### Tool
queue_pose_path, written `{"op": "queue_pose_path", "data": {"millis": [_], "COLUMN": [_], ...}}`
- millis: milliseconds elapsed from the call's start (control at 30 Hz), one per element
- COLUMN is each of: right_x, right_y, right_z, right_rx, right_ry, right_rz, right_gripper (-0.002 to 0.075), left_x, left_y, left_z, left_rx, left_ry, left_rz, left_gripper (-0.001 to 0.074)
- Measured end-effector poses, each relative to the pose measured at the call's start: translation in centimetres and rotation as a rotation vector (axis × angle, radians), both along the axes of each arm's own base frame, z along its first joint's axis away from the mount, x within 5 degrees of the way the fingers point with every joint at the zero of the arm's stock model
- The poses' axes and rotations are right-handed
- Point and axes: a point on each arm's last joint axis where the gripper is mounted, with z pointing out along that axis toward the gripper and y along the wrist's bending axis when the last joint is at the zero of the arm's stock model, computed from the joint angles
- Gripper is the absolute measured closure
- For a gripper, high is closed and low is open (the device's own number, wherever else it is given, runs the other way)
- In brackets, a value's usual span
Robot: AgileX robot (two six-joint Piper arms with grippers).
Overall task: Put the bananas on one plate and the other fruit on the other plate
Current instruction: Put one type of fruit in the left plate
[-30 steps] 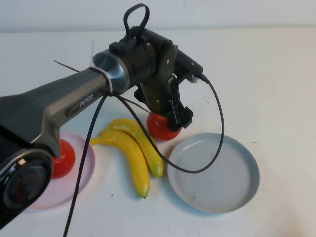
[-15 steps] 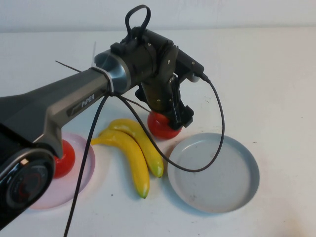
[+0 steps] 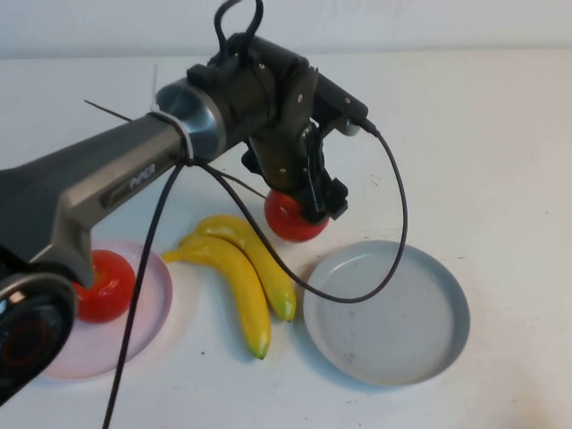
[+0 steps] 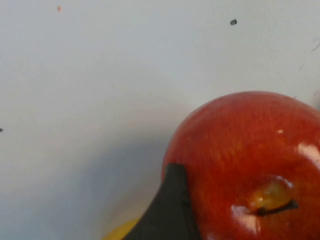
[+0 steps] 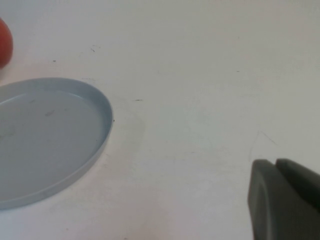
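Note:
My left gripper [image 3: 309, 207] reaches down over a red apple [image 3: 291, 220] behind the bananas [image 3: 241, 273] and is shut on it. In the left wrist view that apple [image 4: 240, 155] fills the corner, stem up, with one dark finger [image 4: 170, 212] against its side. A second red apple [image 3: 103, 284] lies on the pale pink plate [image 3: 150, 308] at the left. The grey-blue plate [image 3: 393, 313] on the right holds nothing. My right gripper [image 5: 276, 170] is shut, low over bare table beside the grey-blue plate [image 5: 45, 135]; the high view does not show it.
The left arm [image 3: 107, 179] stretches across the left half of the table, and its black cable [image 3: 393, 223] loops over the grey-blue plate's far rim. White table surrounds the plates.
The left gripper has closed in on the apple and risen slightly straight up, the apple rising with it. The arm's shift uncovers more of the apple on the pink plate.

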Motion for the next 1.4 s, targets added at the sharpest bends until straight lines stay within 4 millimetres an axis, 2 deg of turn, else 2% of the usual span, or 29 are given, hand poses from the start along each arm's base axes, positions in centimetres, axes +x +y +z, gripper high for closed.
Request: {"op": "queue_pose_path", "data": {"millis": [233, 367, 600, 767, 1133, 1300, 1400], "right_x": [0.0, 0.0, 0.0, 0.0, 0.0, 0.0, 0.0], "right_y": [0.0, 0.0, 0.0, 0.0, 0.0, 0.0, 0.0], "right_z": [0.0, 0.0, 0.0, 0.0, 0.0, 0.0, 0.0], "right_rx": [0.0, 0.0, 0.0, 0.0, 0.0, 0.0, 0.0], "right_ry": [0.0, 0.0, 0.0, 0.0, 0.0, 0.0, 0.0], "right_rz": [0.0, 0.0, 0.0, 0.0, 0.0, 0.0, 0.0], "right_gripper": [0.0743, 0.0743, 0.0743, 0.0743, 0.0743, 0.0743, 0.0743], "left_x": [-2.6, -4.9, -10.6, -13.8, -15.1, -15.5, -15.3], "left_y": [2.1, 3.9, 8.4, 11.7, 19.5, 21.6, 22.2], "left_z": [6.4, 8.2, 8.3, 8.3, 4.5, 3.2, 2.5], "left_rx": [-0.041, -0.036, -0.003, 0.052, 0.127, 0.147, 0.121], "left_ry": [-0.038, -0.028, 0.051, 0.076, 0.181, 0.221, 0.196], "left_rz": [0.03, 0.042, 0.129, 0.218, 0.515, 0.604, 0.627], "left_gripper": [0.0148, 0.0148, 0.0148, 0.0148, 0.0148, 0.0148, 0.0148]}}
